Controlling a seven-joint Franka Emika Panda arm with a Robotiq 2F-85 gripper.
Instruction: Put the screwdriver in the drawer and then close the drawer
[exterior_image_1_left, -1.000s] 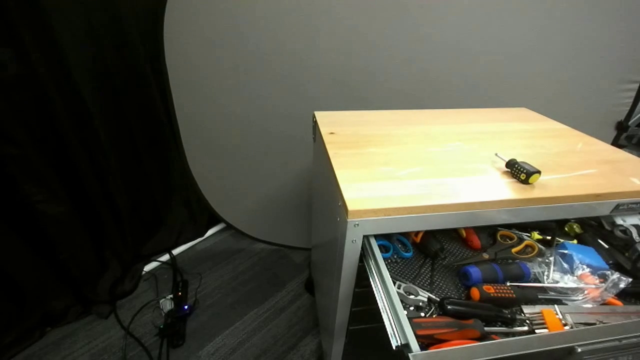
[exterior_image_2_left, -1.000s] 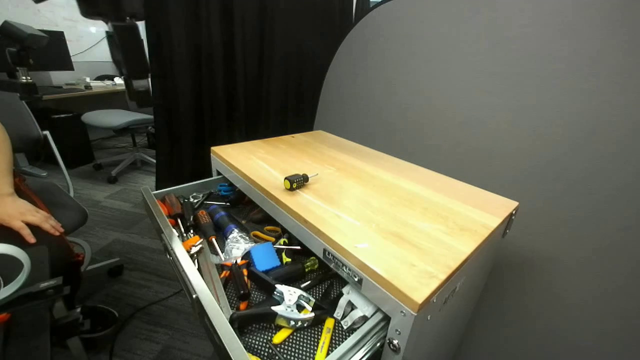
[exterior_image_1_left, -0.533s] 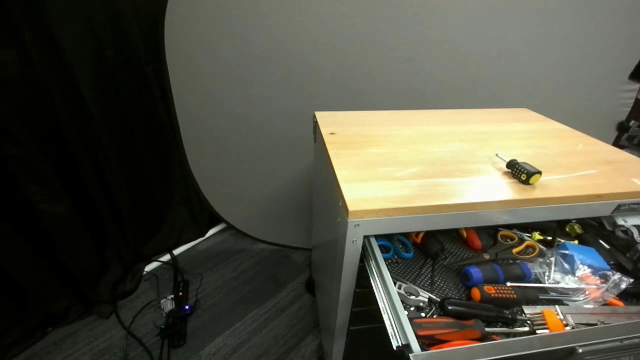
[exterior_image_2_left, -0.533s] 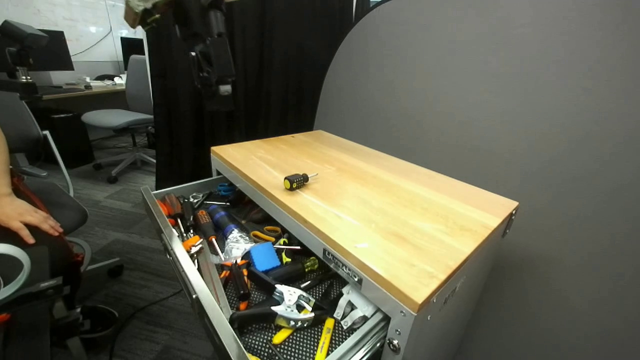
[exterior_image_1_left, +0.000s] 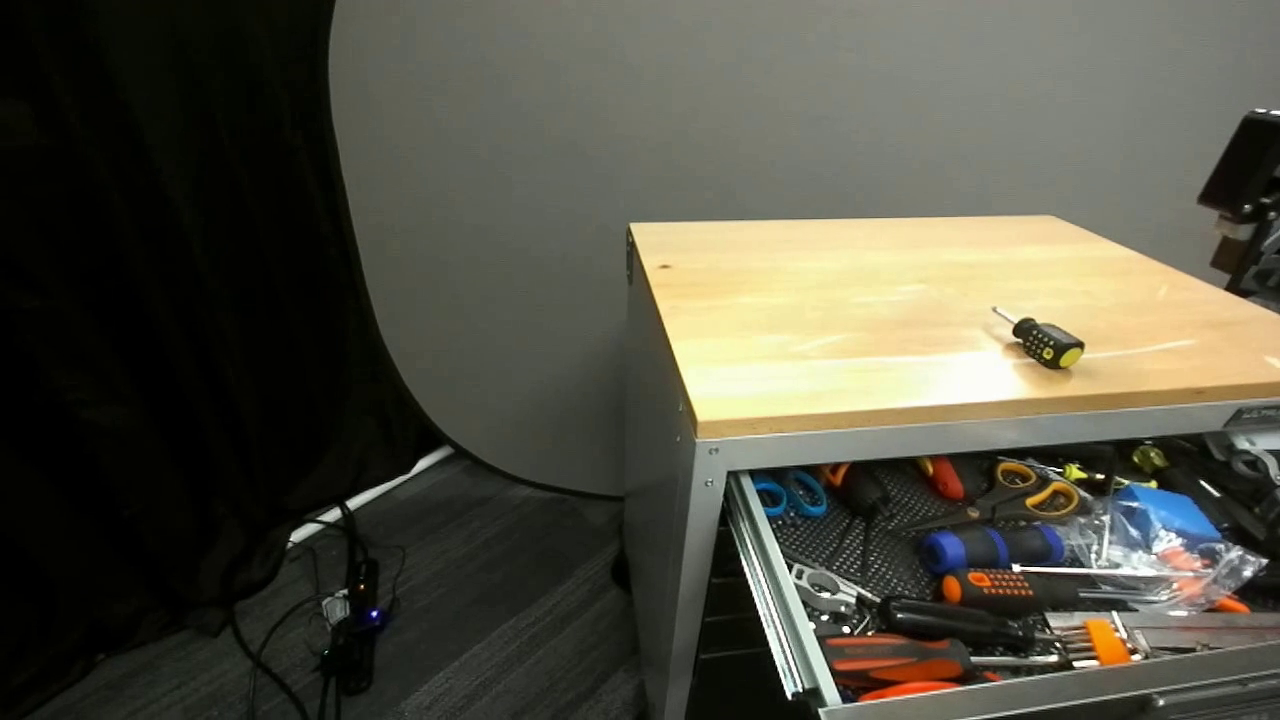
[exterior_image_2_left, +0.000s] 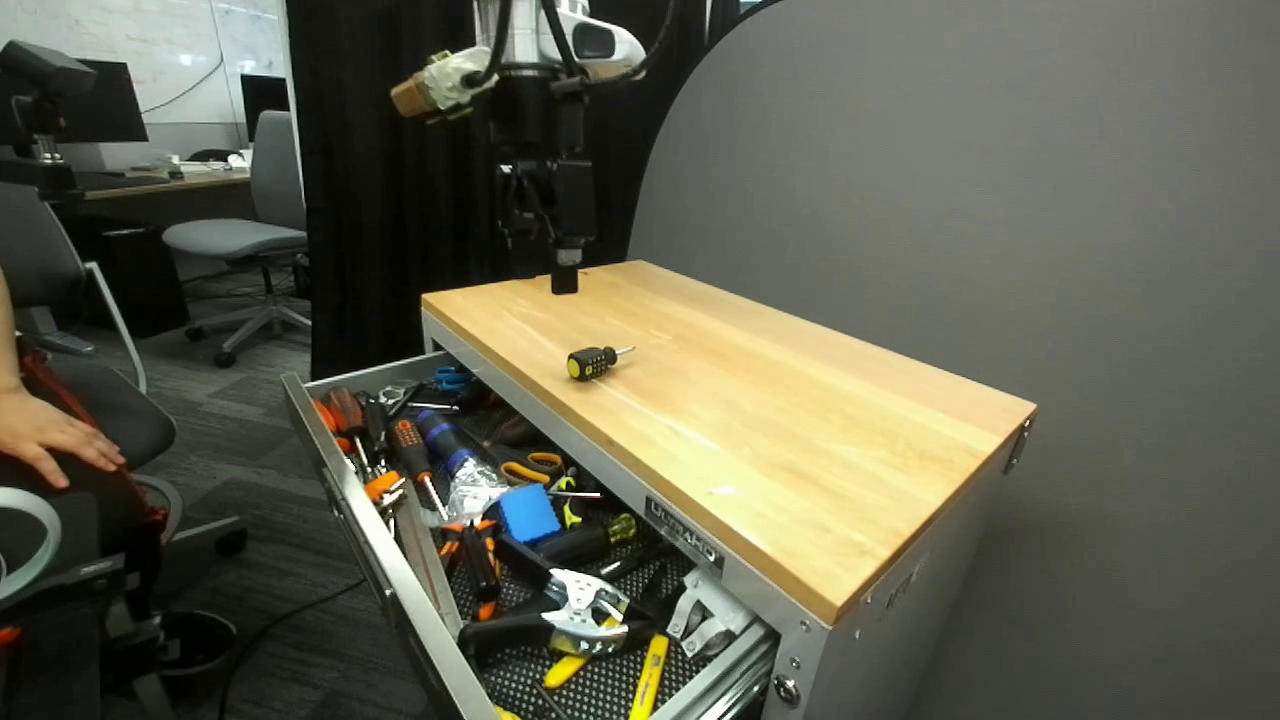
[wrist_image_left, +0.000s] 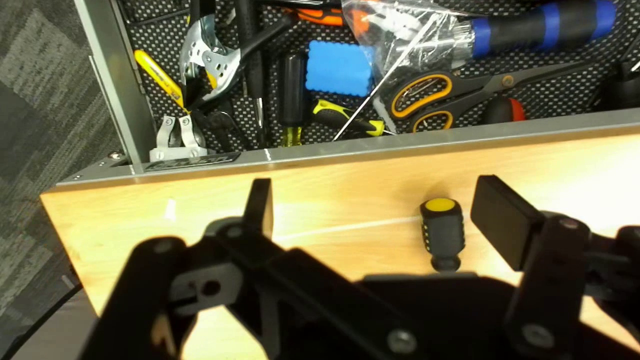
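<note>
The screwdriver, stubby and black with a yellow end cap, lies on the wooden top in both exterior views (exterior_image_1_left: 1047, 344) (exterior_image_2_left: 592, 363). In the wrist view the screwdriver (wrist_image_left: 443, 232) appears between the fingers, nearer the right finger; its shaft is hidden behind the gripper body. My gripper (wrist_image_left: 377, 212) is open and empty. In an exterior view the gripper (exterior_image_2_left: 546, 266) hangs above the top, behind the screwdriver and apart from it; in the other, only part of the arm shows at the right edge (exterior_image_1_left: 1245, 185). The drawer, grey metal, is pulled open in both exterior views (exterior_image_1_left: 1050, 692) (exterior_image_2_left: 385, 550).
The wooden top (exterior_image_2_left: 760, 420) covers the grey metal cabinet (exterior_image_1_left: 660, 480). The open drawer holds several tools, including scissors (wrist_image_left: 425, 95), a blue block (wrist_image_left: 339, 67) and a metal clamp (exterior_image_2_left: 587, 610). A grey screen (exterior_image_2_left: 900, 220) stands behind. A person's hand (exterior_image_2_left: 55, 435) is at the far left.
My gripper has come in from the upper left of an exterior view, moving right and down to over the wooden top. The screwdriver and drawer have not moved.
</note>
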